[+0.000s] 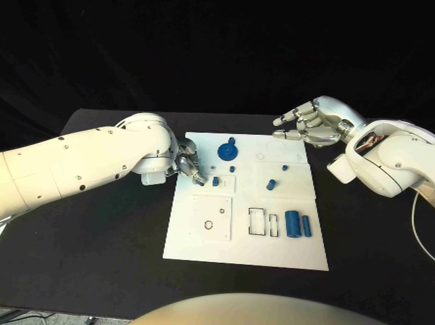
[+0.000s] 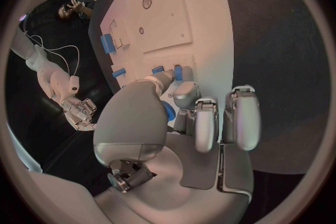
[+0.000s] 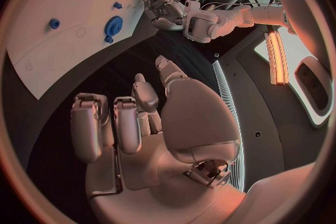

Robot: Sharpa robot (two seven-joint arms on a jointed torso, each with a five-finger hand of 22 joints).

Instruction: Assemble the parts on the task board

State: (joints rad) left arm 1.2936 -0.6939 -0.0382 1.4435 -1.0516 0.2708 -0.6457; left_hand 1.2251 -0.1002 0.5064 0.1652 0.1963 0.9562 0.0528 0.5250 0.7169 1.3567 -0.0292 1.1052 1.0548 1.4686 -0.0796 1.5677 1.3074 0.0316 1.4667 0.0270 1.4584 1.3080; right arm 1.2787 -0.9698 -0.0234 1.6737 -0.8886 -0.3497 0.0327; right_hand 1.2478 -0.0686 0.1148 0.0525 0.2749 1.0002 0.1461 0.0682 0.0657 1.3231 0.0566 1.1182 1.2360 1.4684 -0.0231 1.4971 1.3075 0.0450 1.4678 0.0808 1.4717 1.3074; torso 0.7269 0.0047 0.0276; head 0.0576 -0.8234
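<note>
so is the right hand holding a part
No, the right hand hangs beyond the board's far edge, its fingers curled in with nothing between them.

Task board (image 1: 239, 254) mid-table (image 1: 80, 257); parts (image 1: 297, 223) on board.

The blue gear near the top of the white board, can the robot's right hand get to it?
Probably yes. The right hand hovers empty by the task board's far edge, and nothing lies between it and the blue gear. The left hand is close on the other side.
</note>
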